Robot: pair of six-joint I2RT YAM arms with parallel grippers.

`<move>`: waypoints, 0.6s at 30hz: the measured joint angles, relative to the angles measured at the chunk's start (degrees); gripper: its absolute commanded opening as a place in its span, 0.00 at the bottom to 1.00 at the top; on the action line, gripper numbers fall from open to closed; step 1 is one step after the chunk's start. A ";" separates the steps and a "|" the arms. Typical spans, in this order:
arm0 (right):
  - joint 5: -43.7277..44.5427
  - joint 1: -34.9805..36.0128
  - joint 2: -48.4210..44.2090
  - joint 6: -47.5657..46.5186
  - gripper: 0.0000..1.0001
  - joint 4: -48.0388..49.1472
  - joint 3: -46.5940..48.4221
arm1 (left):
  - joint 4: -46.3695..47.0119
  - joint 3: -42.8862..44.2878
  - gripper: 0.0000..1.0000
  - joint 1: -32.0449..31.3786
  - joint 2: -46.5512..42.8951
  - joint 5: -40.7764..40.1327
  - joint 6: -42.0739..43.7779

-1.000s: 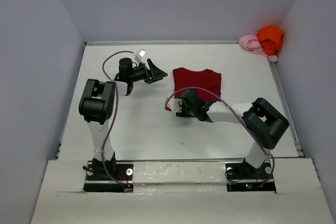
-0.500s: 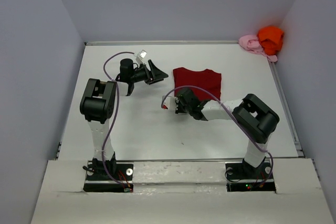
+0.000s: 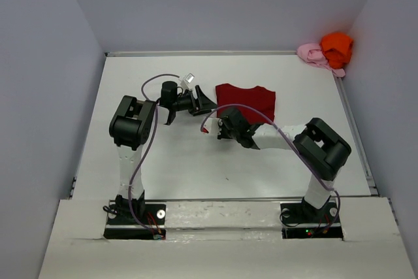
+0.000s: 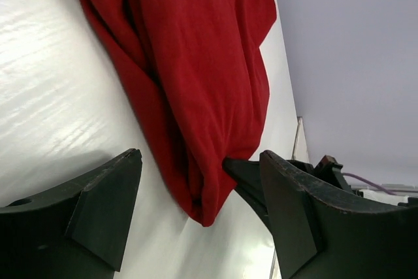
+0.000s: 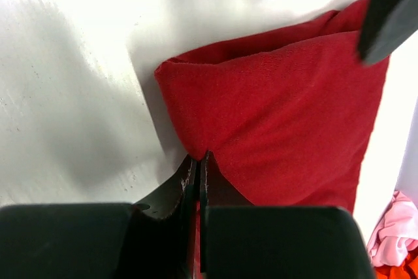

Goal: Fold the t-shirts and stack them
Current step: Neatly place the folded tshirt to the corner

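Dark red t-shirt (image 3: 247, 100) sits part-folded on the table (image 3: 163, 161). Your right gripper (image 5: 199, 161) is clenched on its near-left corner, likely to pull a fold. Left gripper (image 3: 205, 105) is spread wide beside that corner, grasping nothing. Orange t-shirt (image 3: 336, 45) and pink t-shirt (image 3: 312, 53) are bunched well beyond its far-right.

Surface (image 3: 163, 161): white, smooth, faintly glossy, with pale walls on three sides.
Dark red t-shirt (image 3: 251, 101): folded into a rough rectangle, lying on the surface just right of centre.
Pink t-shirt (image 3: 312, 53): crumpled in the far right corner, well apart from the red one.
Orange t-shirt (image 3: 336, 45): bunched up, touching the pink one, against the right wall; whether it touches the surface cannot be told.
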 measured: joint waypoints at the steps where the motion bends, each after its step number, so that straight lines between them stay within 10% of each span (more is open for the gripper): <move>1: 0.02 0.00 -0.28 0.07 0.00 -0.02 0.00 | 0.00 -0.02 0.82 -0.57 0.11 0.00 0.13; 18: 0.46 -0.17 -3.28 0.81 0.00 -0.39 0.96 | -0.55 -0.26 0.83 -3.43 0.72 0.02 1.90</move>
